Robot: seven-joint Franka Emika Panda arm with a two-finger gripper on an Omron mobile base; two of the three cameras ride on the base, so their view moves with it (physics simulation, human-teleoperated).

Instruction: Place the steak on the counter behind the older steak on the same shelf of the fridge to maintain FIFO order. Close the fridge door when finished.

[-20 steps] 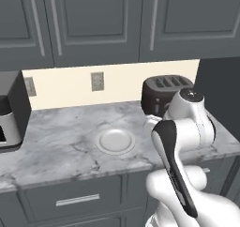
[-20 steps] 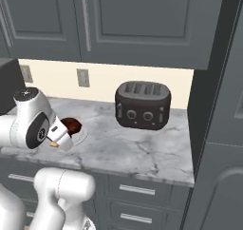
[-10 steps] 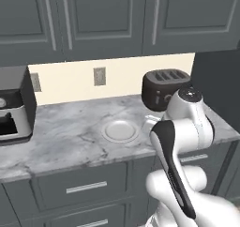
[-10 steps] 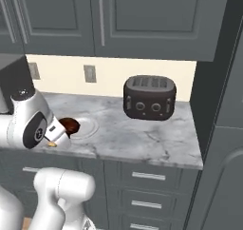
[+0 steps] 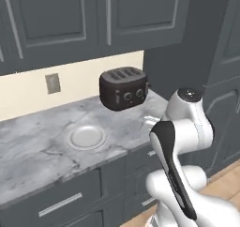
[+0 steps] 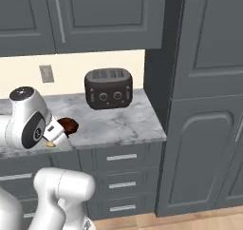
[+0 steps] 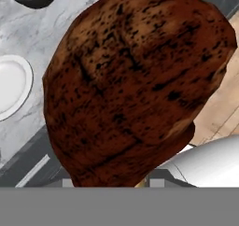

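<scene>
While the counter [image 6: 118, 124] ends at its right edge against tall dark cabinets, open floor shows lower right in the right base view. At that frame's left, the gripper [image 6: 60, 129] pinches the steak [image 6: 69, 126], which juts past the fingers above the counter's front edge (the hand view is mostly brown meat). A black toaster [image 5: 123, 87] stands behind; the white plate [image 5: 86, 137] lies bare.

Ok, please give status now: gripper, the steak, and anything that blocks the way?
Gripper shut on the steak, carried above the counter edge. Plate empty, toaster at the back. Nothing blocking the arm.
</scene>
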